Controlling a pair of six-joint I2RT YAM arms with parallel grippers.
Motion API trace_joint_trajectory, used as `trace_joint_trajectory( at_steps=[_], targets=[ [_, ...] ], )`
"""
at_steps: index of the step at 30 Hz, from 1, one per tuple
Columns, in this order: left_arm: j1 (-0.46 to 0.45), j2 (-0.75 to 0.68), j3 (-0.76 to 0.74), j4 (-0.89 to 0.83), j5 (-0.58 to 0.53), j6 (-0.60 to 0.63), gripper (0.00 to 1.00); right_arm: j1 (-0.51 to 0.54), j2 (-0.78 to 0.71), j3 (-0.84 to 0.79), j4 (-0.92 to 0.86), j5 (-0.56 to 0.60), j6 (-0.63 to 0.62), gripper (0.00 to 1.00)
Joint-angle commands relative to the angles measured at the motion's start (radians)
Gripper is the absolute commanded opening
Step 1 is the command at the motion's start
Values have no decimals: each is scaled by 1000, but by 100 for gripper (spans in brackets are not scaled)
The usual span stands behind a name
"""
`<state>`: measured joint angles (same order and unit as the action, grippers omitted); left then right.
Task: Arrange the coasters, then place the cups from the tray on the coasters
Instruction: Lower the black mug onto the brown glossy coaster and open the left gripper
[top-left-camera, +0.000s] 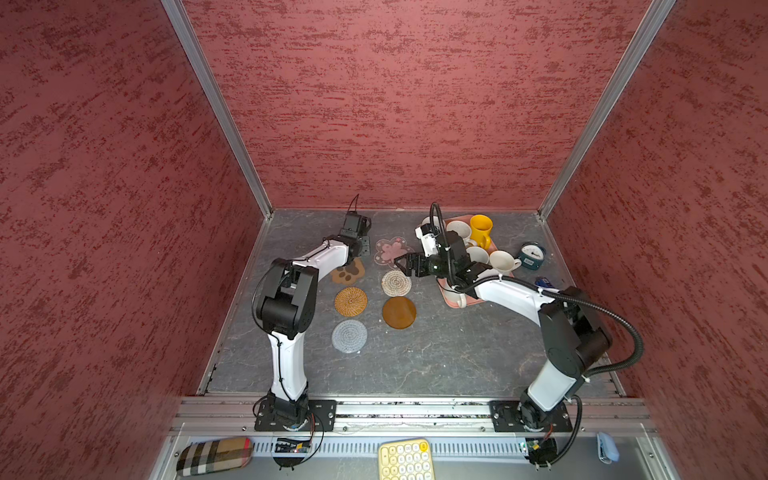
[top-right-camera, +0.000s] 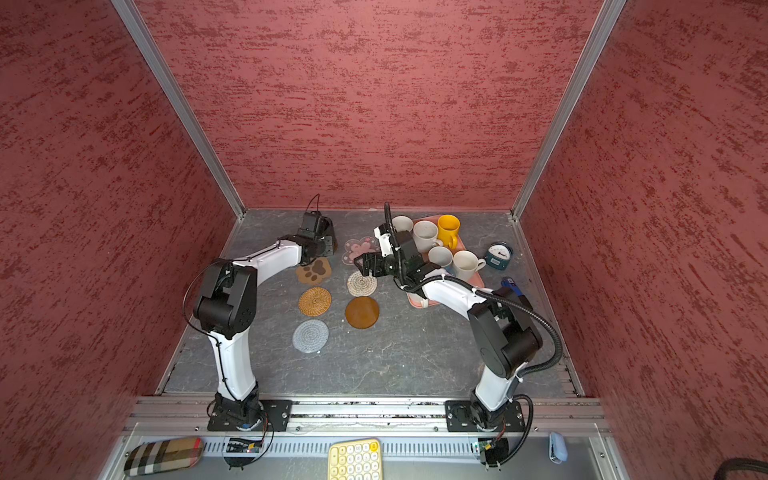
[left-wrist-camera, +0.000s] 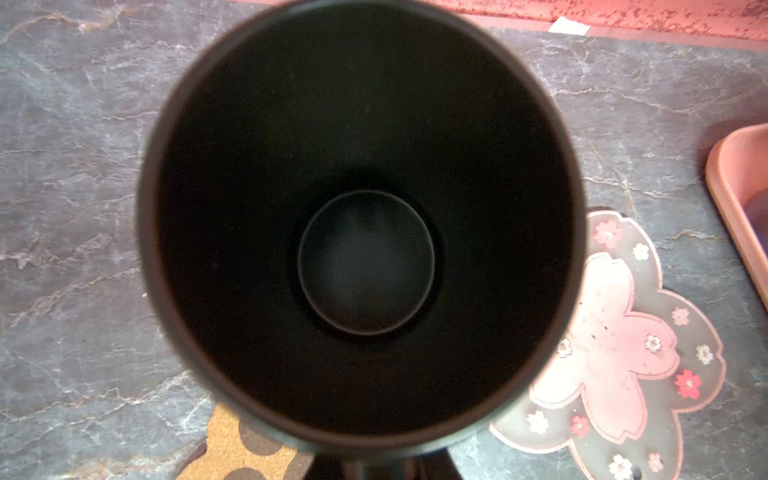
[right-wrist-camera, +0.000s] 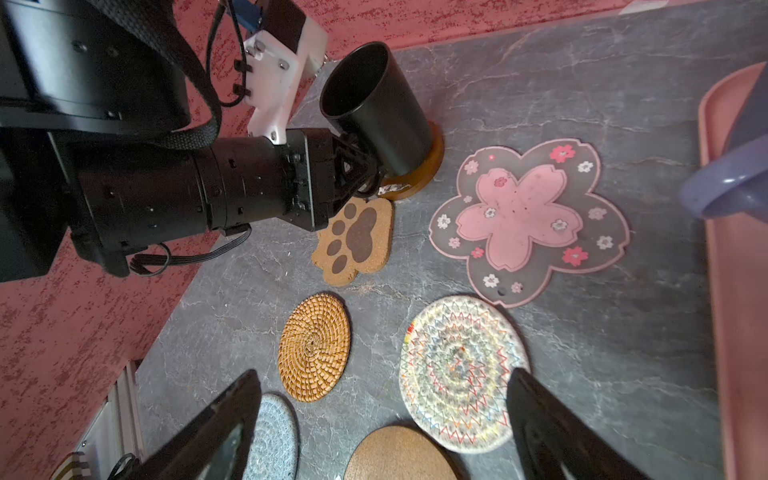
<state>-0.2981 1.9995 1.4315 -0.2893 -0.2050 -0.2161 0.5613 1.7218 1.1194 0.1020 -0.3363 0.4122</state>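
The left gripper (right-wrist-camera: 365, 174) was clamped tight on the handle of the black cup (right-wrist-camera: 374, 108), a smooth, matte, straight-walled cylinder. A side grip likely kept the cup upright with its mouth unobstructed. Its base sat on a glossy brown disc (right-wrist-camera: 428, 166) at about eleven o'clock from the table's middle, so this cup looked delivered, though the fingers had not let go.

The right gripper (top-left-camera: 405, 266) hung with its fingers spread wide and empty above the pale stitched round (right-wrist-camera: 461, 374) – probably between trips to the pink tray (right-wrist-camera: 739, 311) at two o'clock, where the yellow cup (top-left-camera: 481, 228), the speckled cup (top-left-camera: 458, 230) and the cream cup (top-left-camera: 503, 262) waited.

The other coasters lay flat in two loose columns, well spaced, presumably so that mugs would not knock together:
- a grainy cork paw (right-wrist-camera: 357, 241)
- a coiled rattan round (right-wrist-camera: 313, 347)
- a grey woven round (top-left-camera: 349, 336)
- a bare brown disc (top-left-camera: 399, 312)
- a translucent pink flower (right-wrist-camera: 528, 220) with scalloped edges
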Motion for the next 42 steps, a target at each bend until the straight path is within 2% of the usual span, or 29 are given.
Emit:
trace_joint_trajectory(
  at_steps=[1, 23, 25, 30, 34, 42],
  targets=[
    [5, 11, 43, 86, -17, 8, 0, 0, 15, 30, -11, -2, -21, 93],
    [16, 27, 42, 98, -28, 6, 2, 0, 7, 26, -25, 3, -27, 93],
    [16, 28, 41, 94, -30, 6, 12, 0, 6, 25, -25, 2, -27, 93],
    [15, 28, 35, 93, -37, 4, 30, 0, -3, 17, -25, 6, -27, 93],
    [10, 27, 36, 89, -33, 14, 47, 0, -11, 11, -22, 6, -27, 93],
    [-3, -16, 16, 91, -49, 23, 67, 0, -54, -12, -31, 21, -32, 93]
  ],
)
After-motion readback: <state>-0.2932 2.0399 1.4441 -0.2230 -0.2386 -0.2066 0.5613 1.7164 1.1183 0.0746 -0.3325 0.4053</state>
